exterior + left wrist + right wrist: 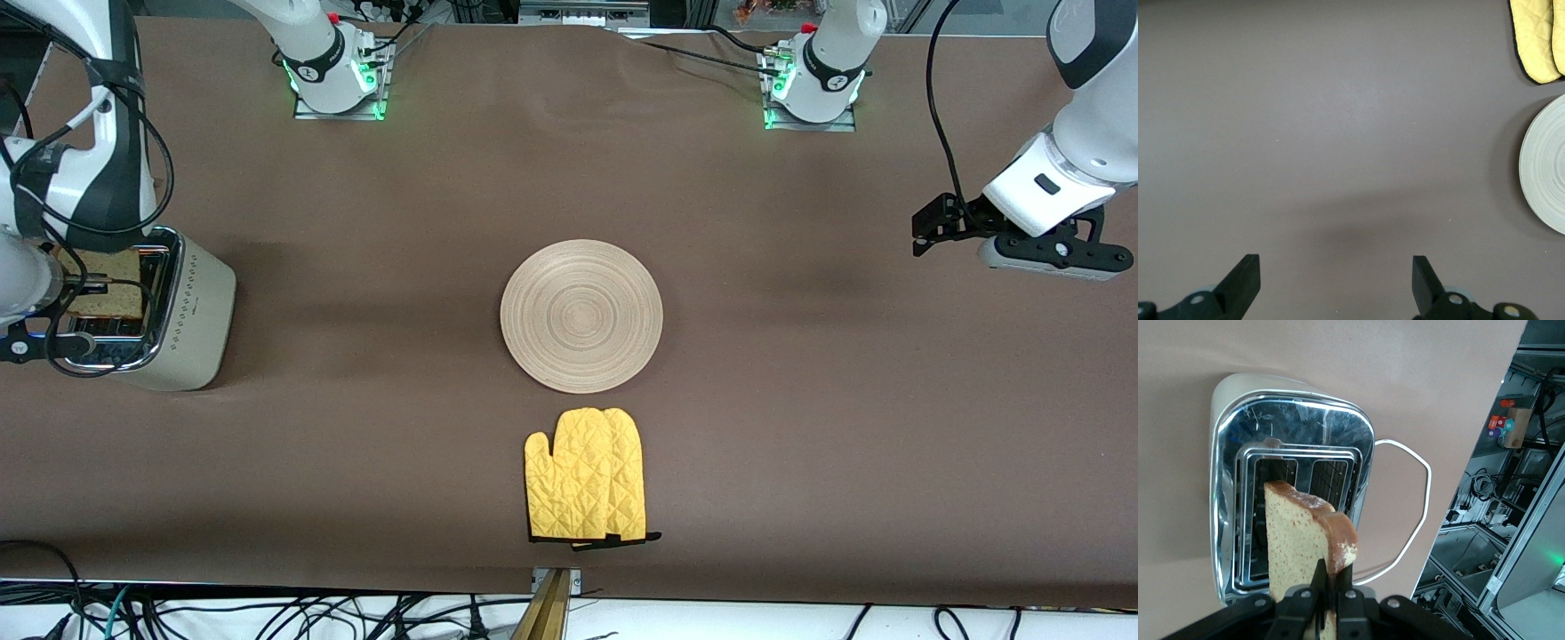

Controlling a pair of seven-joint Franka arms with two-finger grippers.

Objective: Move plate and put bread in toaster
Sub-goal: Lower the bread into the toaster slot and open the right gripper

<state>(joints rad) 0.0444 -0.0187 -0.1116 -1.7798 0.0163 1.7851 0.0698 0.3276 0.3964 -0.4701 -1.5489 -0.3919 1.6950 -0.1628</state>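
Note:
The round beige wooden plate (581, 316) lies flat at the table's middle; its edge shows in the left wrist view (1545, 175). The cream toaster (182, 311) with chrome top (1295, 493) stands at the right arm's end of the table. My right gripper (1336, 577) is shut on the bread (1301, 543), a speckled slice with brown crust, held upright just over the toaster's slots; the slice also shows in the front view (107, 284). My left gripper (1336, 273) is open and empty, waiting above bare table at the left arm's end (1049, 253).
A yellow quilted oven mitt (587, 489) lies nearer to the front camera than the plate; it also shows in the left wrist view (1538, 37). The toaster's white cord (1405, 513) loops beside it near the table's edge.

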